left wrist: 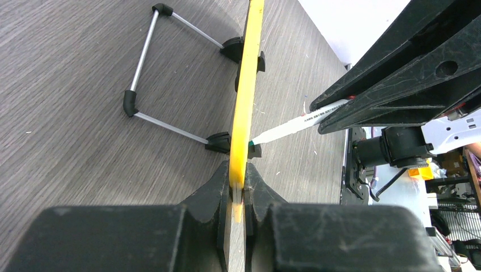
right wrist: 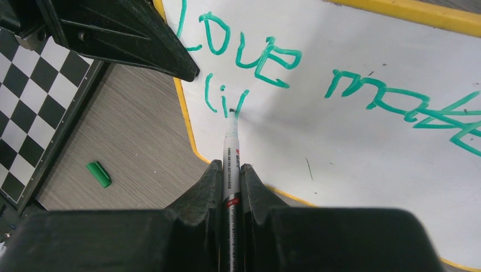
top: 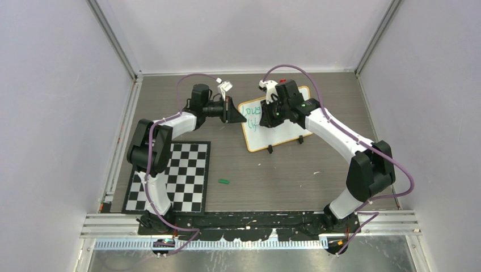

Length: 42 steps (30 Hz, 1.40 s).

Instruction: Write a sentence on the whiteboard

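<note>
The left end effector (left wrist: 237,180) clamps the whiteboard (left wrist: 248,79) by its edge, while the right end effector (right wrist: 230,170) pinches a marker (right wrist: 231,144) touching the sentence (right wrist: 258,54).

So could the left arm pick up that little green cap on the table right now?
Probably not right now. The left gripper is shut on the whiteboard edge, so it is busy. The green cap lies alone on the table near the checkerboard mat, nothing covering it.
</note>
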{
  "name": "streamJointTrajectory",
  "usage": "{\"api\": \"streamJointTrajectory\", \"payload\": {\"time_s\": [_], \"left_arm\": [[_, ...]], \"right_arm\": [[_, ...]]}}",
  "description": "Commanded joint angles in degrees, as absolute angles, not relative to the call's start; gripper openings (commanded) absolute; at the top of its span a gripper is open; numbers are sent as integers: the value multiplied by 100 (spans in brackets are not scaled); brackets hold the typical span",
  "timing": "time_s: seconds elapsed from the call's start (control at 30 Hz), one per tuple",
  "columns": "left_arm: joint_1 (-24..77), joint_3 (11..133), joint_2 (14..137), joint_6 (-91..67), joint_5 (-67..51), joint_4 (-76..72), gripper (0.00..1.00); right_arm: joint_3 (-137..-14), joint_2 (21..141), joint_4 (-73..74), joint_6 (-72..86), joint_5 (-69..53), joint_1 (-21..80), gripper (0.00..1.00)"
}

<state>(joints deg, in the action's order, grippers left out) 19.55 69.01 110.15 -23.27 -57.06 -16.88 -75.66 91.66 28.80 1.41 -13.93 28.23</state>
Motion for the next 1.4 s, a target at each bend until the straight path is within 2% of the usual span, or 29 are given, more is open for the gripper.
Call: {"api": "streamJointTrajectory", "payload": {"time_s": [0.0,0.57,1.37], "left_arm": [[1995,6838,10846,-2241,-5768,-1749,0],[2004,6838,10828,-2286,-5774,-1793,0],[2013,6814,10890,-2311,-5783,-1845,0]], "right_arm": [[-7797,9181,2713,108,-1126,2724,0],[-7667,8804,2739,196,-1703,2610,0],[-7805,9111,2746,69,-1189,2430,0]]}}
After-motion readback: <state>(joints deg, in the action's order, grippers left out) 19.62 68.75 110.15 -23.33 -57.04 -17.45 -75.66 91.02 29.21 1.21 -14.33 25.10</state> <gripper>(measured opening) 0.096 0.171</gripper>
